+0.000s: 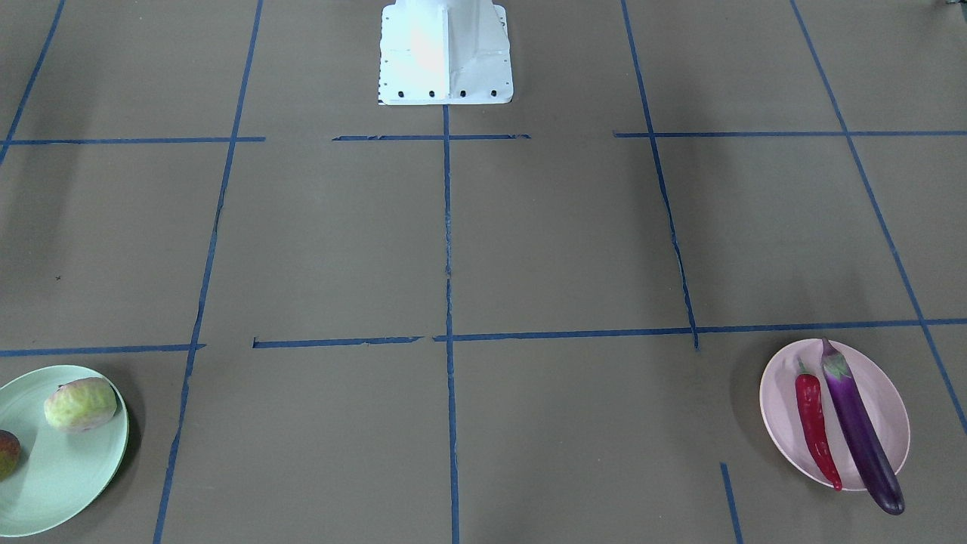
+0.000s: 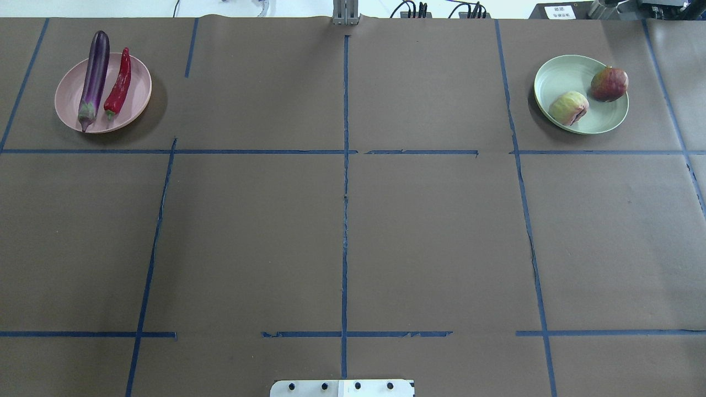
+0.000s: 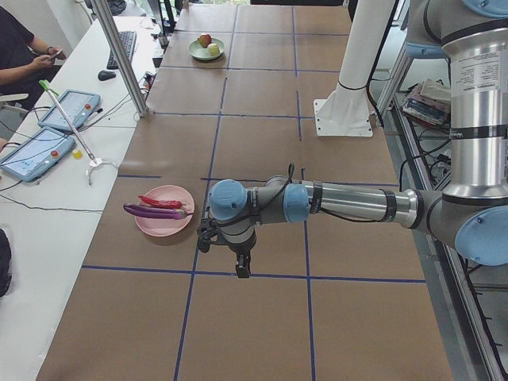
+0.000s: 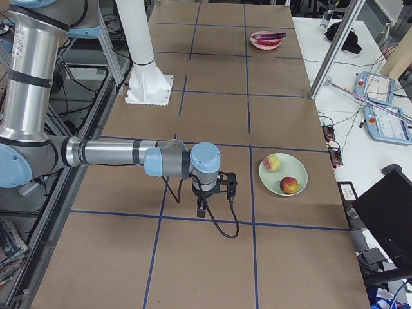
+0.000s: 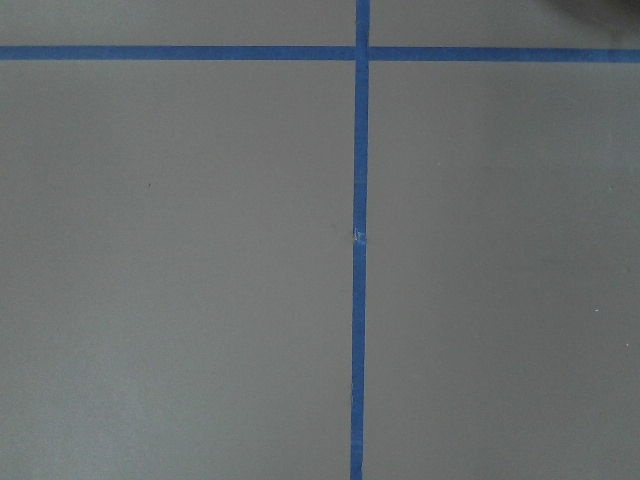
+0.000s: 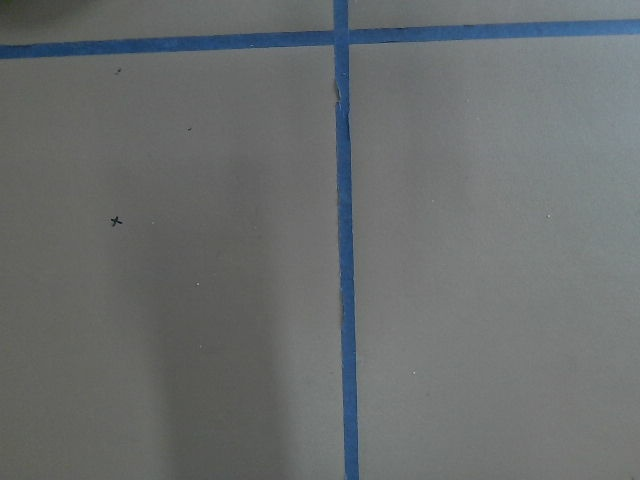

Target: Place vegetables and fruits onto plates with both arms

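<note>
Basically done, by my read: the long glossy purple eggplant (image 2: 94, 74) and thin glossy red chili pepper (image 2: 118, 82) lie side by side on the round pale pink plate (image 2: 69, 102), upper left of the overhead view. The pale green-pink blocky fruit (image 2: 569, 107) and the round red-blushed fruit with a small crown (image 2: 609, 84) sit apart on the round mint-green plate (image 2: 557, 74), upper right. All four items are plated.

Risks: the eggplant is longer than its plate and its rounded end overhangs the rim, so a knock to the plate could tip or roll it off. The red-blushed fruit sits close to the rim and could roll out the same way. The left arm (image 3: 341, 202) and right arm (image 4: 109, 154) each reach out low over the brown paper-covered tabletop (image 2: 430, 237). The left pincer (image 3: 242, 268) is near the pink plate and the right pincer (image 4: 202, 209) is near the green one, neither touching. A careless swing home could clip a plate.

Both pincers show only in the table-end views, and both are open.

View differences: the overhead and front-facing views show no arm at all, only the white base block (image 1: 446, 53). The front-facing view crops the red-blushed fruit at its left edge, while the overhead view shows it whole. Both wrist views show just paper and blue tape lines (image 5: 358, 250), with no fingers in frame.
</note>
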Controlling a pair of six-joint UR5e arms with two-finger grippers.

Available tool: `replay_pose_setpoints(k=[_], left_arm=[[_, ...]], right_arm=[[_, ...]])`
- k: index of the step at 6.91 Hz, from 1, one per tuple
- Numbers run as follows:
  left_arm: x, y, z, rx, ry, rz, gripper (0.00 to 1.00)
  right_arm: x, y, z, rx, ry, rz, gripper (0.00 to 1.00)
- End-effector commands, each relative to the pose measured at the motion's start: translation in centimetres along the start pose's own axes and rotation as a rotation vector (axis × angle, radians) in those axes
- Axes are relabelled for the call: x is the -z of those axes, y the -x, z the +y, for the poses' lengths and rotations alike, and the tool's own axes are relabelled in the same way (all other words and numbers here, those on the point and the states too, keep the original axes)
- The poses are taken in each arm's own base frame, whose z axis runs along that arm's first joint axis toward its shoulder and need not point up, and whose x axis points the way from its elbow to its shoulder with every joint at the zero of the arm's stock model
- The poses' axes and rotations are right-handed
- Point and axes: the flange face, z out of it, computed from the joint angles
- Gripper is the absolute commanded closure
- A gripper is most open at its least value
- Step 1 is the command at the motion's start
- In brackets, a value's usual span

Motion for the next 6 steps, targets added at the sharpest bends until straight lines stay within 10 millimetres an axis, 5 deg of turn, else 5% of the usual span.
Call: replay_pose_setpoints(k=[1, 6], left_arm=[[0.33, -0.32, -0.2, -0.005, -0.004, 0.0, 0.0], [0.36, -0.37, -0.12, -0.006, -0.004, 0.0, 0.0]], right_arm=[[0.08, 0.02, 0.0, 0.003, -0.003, 0.002, 0.0], [0.23, 0.2, -0.01, 0.004, -0.005, -0.001, 0.0]])
